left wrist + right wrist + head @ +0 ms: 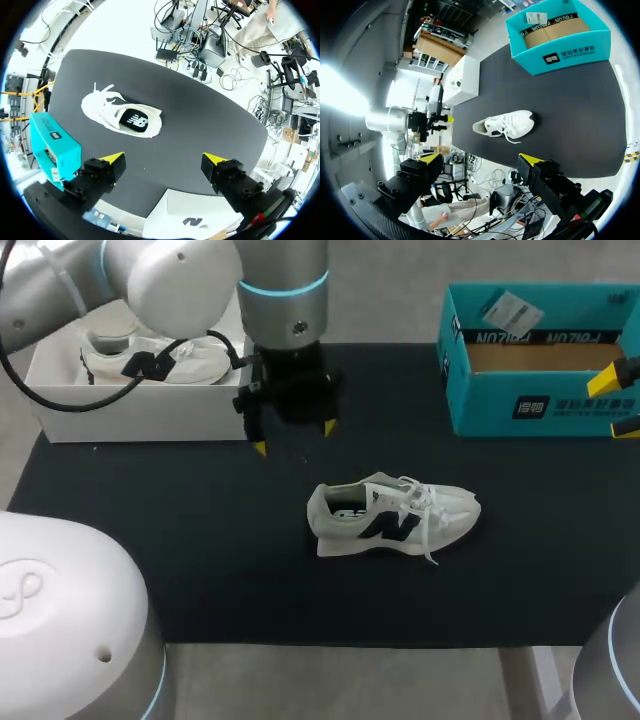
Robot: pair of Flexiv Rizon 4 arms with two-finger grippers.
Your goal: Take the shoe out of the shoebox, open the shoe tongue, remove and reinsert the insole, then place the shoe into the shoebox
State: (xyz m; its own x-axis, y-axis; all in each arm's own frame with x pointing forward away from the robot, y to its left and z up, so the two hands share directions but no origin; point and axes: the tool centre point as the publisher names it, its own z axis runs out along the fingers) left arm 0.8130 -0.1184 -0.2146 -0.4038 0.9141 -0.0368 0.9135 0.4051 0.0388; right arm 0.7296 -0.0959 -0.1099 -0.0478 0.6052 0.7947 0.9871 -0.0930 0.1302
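The white sneaker with a dark side logo (395,515) sits mid-way across the black surface (200,560), outside both the open teal cardboard box (545,400) and the white box (140,415). The left pincer (294,437) hovers near it, open and empty. The right pincer (481,159) is likewise open and empty.

The cream lace-up sneaker (395,518) bore a navy side logo; the flat worktop (200,550) was black, the open cardboard shoebox (485,410) teal.

White shoe (392,517) sits mid black mat (200,560). L gripper (294,437) hangs open near it. Teal box (540,405) at far R.
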